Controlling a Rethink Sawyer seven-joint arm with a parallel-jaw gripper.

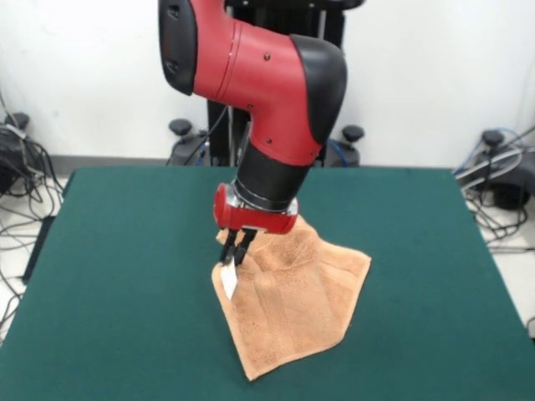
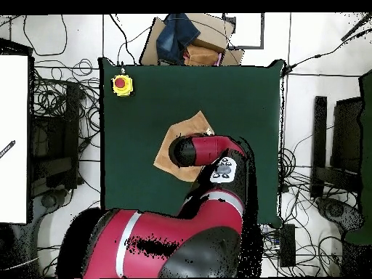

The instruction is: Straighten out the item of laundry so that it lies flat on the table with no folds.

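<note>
- Front view: one gripper (image 1: 233,253) has its two black fingers pressed together, pinching the towel (image 1: 292,301) at its edge, just above one white label (image 1: 229,281).
- One towel, rumpled, with that edge lifted, lies mid-table (image 1: 125,251).
- Overhead: the arm (image 2: 207,151) hides most of the towel; one red button (image 2: 122,84) sits near a table corner.

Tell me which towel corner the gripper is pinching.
The gripper is shut on the towel at its white-label corner, lifted off the table; the other corners lie flat.
</note>
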